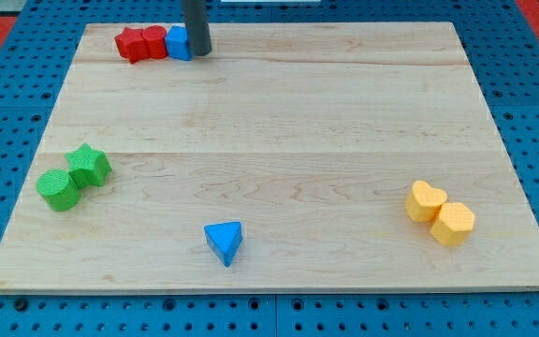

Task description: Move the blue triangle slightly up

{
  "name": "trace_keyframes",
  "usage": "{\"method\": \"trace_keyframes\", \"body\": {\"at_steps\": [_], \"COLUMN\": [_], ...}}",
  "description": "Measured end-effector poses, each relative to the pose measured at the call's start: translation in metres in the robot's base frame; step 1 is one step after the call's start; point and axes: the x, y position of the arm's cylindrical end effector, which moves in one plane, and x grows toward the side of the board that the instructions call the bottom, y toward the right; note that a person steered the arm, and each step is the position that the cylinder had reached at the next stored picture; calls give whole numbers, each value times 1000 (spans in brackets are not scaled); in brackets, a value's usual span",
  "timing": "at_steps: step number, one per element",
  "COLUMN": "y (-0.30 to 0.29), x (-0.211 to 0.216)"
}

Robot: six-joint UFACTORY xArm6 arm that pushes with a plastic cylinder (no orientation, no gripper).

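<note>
While my tip (197, 53) stands at the view's top edge of the wooden board (279, 112), it touches or nearly touches the right side of a blue block (177, 43), whose shape the rod partly hides. There is no pincer on this arm, only the straight dark rod, so nothing is released, clenched or grasped.

Just to the left of the tip, past the blue block, two red blocks sit in a row: the nearer red block (154, 42) against the blue one, then a red star-like block (131, 44) at the row's far end. All three seem to touch.

The blue triangle (225, 241) lies well apart from the tip, far down toward the view's bottom and slightly to the right of it, alone on bare wood, one corner pointing down.

Down and to the left of the tip, near the board's left edge, a green star (90, 166) touches a green cylinder (59, 189) lying lower left of it.

Far down and to the right of the tip, a yellow heart (426, 200) touches a yellow hexagon (454, 224).
</note>
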Motion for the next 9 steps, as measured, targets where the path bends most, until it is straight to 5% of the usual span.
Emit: {"method": "trace_keyframes", "body": {"at_steps": [2, 4, 5, 9], "y": [45, 126, 118, 31], "x": [173, 302, 359, 345]}}
